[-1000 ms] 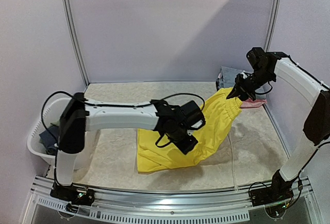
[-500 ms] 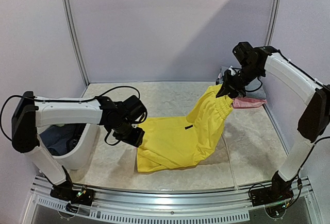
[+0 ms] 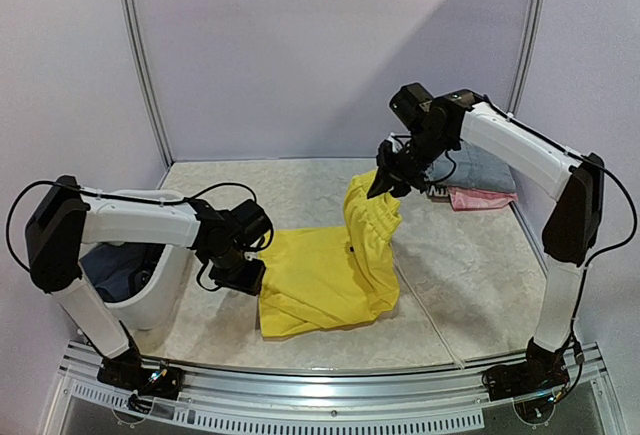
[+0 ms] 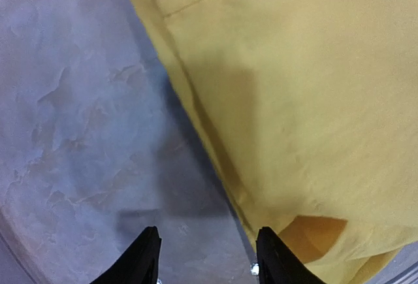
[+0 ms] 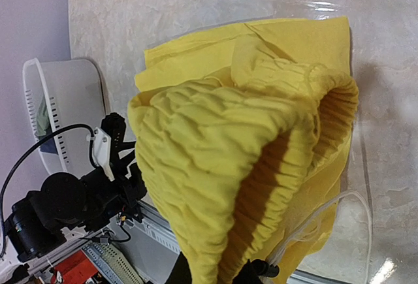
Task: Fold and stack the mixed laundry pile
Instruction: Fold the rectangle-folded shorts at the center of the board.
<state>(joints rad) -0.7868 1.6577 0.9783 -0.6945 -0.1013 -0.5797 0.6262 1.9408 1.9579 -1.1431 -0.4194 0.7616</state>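
Bright yellow shorts [image 3: 320, 280] lie on the marbled table, with their waistband end lifted up and over toward the middle. My right gripper [image 3: 386, 181] is shut on that gathered elastic waistband [image 5: 215, 166], and the cloth hangs from it. In the right wrist view the right gripper [image 5: 217, 275] is almost buried under the fabric. My left gripper [image 3: 240, 273] hovers low at the shorts' left edge. It is open [image 4: 208, 252] over bare table with nothing between the fingers. Its right finger [image 4: 269, 251] stands next to the yellow hem [image 4: 294, 101].
A white plastic tub [image 3: 152, 300] holding dark garments [image 3: 108, 270] stands at the left, beside the left arm. Folded grey [image 3: 482, 168] and pink [image 3: 482, 198] pieces sit at the back right by the wall. The tub [image 5: 62, 94] also shows in the right wrist view.
My right gripper has carried the waistband leftward from the back right toward the middle, doubling the shorts over. My left gripper has pulled back off the shorts to their left edge.
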